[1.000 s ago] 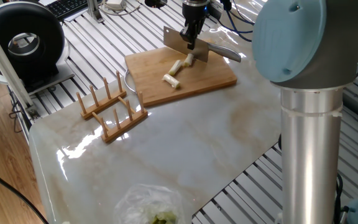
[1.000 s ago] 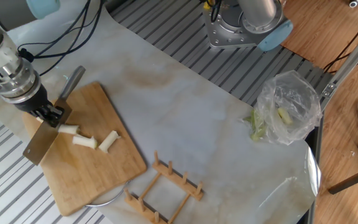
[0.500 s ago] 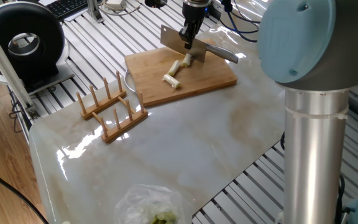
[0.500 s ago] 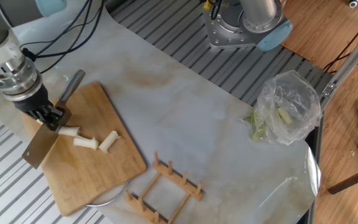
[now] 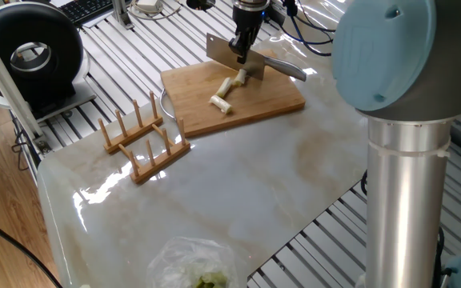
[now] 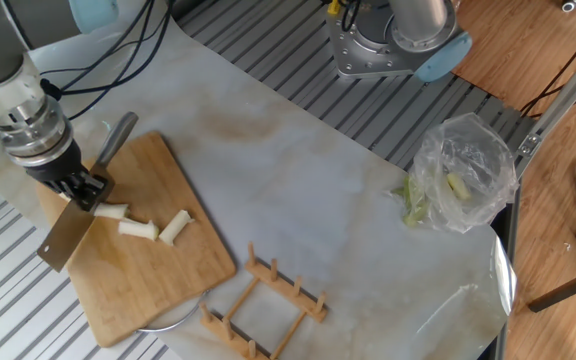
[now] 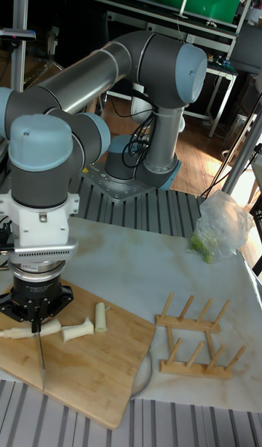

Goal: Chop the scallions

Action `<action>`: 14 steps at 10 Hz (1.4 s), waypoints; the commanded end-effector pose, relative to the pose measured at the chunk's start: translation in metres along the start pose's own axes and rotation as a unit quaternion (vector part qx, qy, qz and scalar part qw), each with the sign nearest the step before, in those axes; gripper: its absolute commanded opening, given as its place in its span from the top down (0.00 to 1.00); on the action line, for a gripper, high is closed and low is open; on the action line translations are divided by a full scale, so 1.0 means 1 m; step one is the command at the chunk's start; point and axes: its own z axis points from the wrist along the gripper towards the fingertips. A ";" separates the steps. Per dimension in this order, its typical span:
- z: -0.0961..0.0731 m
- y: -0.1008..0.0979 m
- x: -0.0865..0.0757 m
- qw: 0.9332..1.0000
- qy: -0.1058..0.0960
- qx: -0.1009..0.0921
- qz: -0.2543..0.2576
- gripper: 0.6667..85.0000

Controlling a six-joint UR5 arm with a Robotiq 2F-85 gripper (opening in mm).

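Three pale scallion pieces (image 6: 146,227) lie in a loose row on the wooden cutting board (image 6: 148,275), toward its far end in the one fixed view, with one stub right beside the blade. They look light and round, so I judge they would roll or skid under a glancing cut; the stalk seems firm yet easily crushed, best met straight down across its middle rather than gripped. The gripper (image 6: 80,187) is clenched on the spine of the cleaver (image 6: 66,236), whose handle juts out past the fingers. In the tall fixed view the arm's wrist points straight down over the board's left part, the blade hanging edge-on and vertical, its edge seemingly just above the wood.
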 end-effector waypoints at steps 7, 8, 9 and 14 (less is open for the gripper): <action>-0.004 0.006 0.026 0.997 0.079 0.006 -0.009 0.99; -0.008 0.008 0.027 0.996 0.088 0.004 -0.008 0.99; -0.005 0.009 0.027 0.996 0.091 -0.001 -0.009 0.99; -0.009 0.007 0.025 0.996 0.084 -0.002 -0.010 0.99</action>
